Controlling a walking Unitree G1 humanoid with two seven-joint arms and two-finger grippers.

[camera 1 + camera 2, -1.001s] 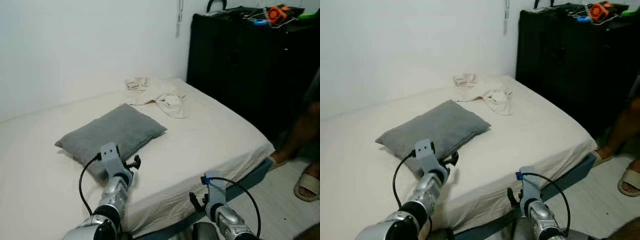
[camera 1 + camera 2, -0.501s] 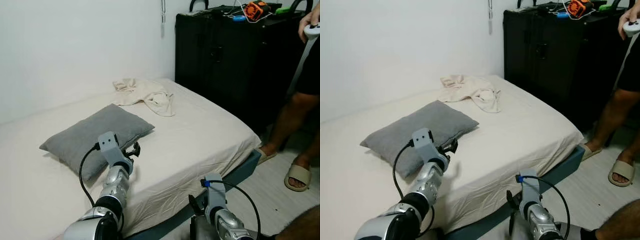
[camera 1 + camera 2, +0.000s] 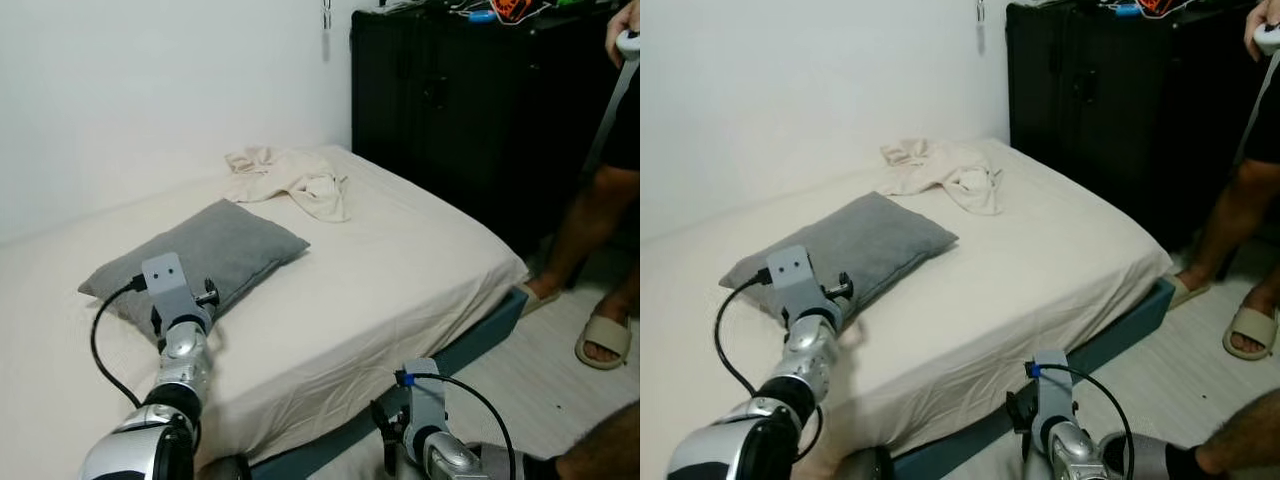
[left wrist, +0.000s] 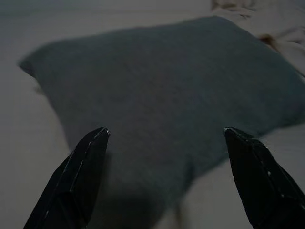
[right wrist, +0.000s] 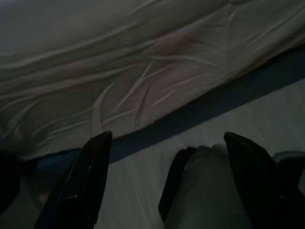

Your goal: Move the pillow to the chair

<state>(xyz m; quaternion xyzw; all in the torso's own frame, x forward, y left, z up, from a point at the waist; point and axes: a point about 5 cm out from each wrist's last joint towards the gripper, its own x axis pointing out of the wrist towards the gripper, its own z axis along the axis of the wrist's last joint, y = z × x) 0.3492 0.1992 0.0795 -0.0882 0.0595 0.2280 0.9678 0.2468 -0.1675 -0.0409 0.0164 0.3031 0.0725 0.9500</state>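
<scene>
The grey pillow (image 3: 200, 252) lies flat on the bed (image 3: 420, 250), towards the wall side, with a crumpled cream cloth (image 3: 290, 178) just beyond its far corner and well apart from the bed's near edge. The left gripper (image 4: 164, 143) hovers above the pillow, fingers spread wide so that the pillow's body fills the gap between them in the left wrist view; nothing is held. The right gripper (image 5: 164, 143) hangs low beside the bed frame, likewise spread wide and empty, looking at the hanging sheet (image 5: 143, 81) and the floor (image 5: 143, 176). The step in hand looks to be the first grasp of the pillow. To do it well, the left gripper should move down until a good fold of the soft edge lies deep between the fingers, then close firmly, since a shallow pinch on a limp, plump cushion is likely to slip once lifted. Taking it near a corner, not mid-side, should keep the fabric from bunching, and lifting straight up before turning avoids dragging the sheet. No chair can be made out here, so the robot will have to turn to find it; a person's legs (image 3: 585, 250) stand by the black cabinet (image 3: 450, 110) on the right, and that side needs care when carrying.
</scene>
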